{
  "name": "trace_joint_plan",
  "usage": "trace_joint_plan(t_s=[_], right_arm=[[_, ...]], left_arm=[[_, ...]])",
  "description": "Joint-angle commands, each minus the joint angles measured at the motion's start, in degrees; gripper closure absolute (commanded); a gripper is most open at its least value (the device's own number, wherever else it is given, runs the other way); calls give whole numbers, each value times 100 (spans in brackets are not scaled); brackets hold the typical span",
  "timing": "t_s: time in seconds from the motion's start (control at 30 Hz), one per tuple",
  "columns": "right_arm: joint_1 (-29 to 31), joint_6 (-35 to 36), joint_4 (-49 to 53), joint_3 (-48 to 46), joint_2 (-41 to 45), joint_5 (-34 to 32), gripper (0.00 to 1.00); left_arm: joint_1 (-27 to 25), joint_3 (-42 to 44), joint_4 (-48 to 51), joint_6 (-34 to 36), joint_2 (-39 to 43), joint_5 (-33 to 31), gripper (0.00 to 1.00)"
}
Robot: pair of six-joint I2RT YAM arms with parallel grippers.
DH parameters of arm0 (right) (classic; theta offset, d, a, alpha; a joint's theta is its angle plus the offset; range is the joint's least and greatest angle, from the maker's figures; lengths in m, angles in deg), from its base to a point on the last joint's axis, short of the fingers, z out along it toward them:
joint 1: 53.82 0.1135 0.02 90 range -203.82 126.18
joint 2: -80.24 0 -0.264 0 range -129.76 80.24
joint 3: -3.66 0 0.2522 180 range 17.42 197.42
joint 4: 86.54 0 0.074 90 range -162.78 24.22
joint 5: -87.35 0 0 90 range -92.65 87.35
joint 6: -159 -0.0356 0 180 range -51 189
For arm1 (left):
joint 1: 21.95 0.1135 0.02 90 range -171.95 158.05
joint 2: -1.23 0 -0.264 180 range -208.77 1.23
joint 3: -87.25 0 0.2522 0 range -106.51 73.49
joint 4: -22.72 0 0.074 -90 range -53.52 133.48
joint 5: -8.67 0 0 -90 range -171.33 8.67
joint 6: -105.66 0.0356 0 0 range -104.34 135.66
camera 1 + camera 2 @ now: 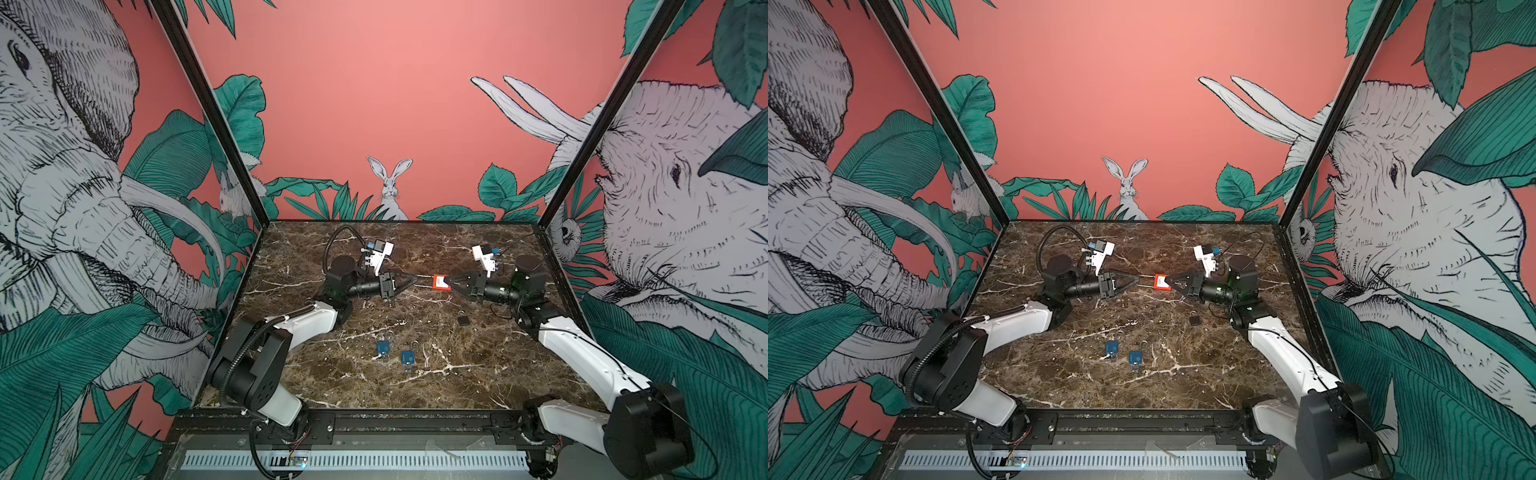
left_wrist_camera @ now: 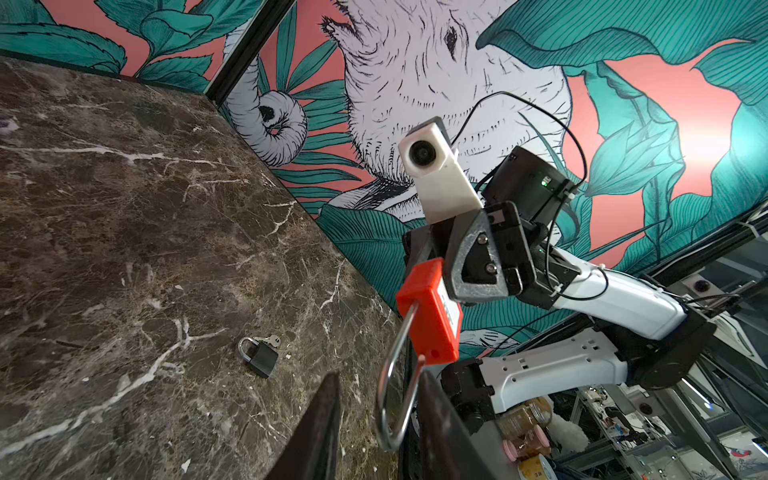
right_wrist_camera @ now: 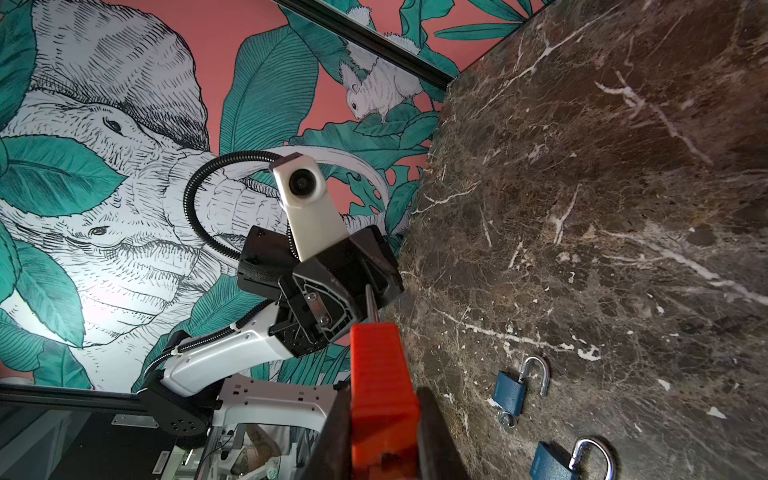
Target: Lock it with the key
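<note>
Walls: coral-pink mural panels (image 1: 395, 83), drawn elephants (image 1: 62, 166), a rabbit (image 1: 390, 187), teal leaves (image 1: 241, 108) | Frame: black corner posts (image 1: 210, 108) | Surface: dark brown marble tabletop (image 1: 478, 386), white veins | Beyond: cluttered workshop (image 2: 623, 419) | Light: even, one bright glare patch (image 2: 702, 141) on the pink

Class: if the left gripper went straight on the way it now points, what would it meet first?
The shackle, whose loop lies between the jaws of the left gripper. Just beyond it comes the red padlock body, held by the right gripper. Depth is hard to judge, so it may be touching the shackle.
</note>
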Motion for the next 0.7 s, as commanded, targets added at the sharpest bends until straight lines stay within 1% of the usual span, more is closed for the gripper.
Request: trace_joint_plan(t_s=[0.0, 0.1, 0.17, 0.23, 0.4, 0.47, 0.57, 0.67], right_arm=[[-5, 255, -285, 30, 55, 104, 100], [-3, 451, -265, 15, 65, 76, 100], [-10, 568, -299, -8, 64, 48, 100], [-10, 649, -380, -49, 68, 18, 100], [-11, 674, -714, -137, 4, 16, 100], [-7, 700, -778, -154, -12, 33, 100], [-10, 705, -840, -163, -31, 25, 100], [-11, 426, -1240, -231, -93, 94, 100]], left_arm=[[-42, -149, 6, -88, 321, 14, 69], [-99, -187, 42, -140, 372, 39, 73], [-146, -207, 67, -192, 389, 62, 79], [-204, -229, 92, -269, 392, 98, 89], [-330, -229, 148, -312, 427, 130, 94], [-359, -218, 223, -285, 476, 106, 100], [-408, -217, 306, -236, 557, 68, 100], [-479, -194, 541, 7, 701, -47, 100]])
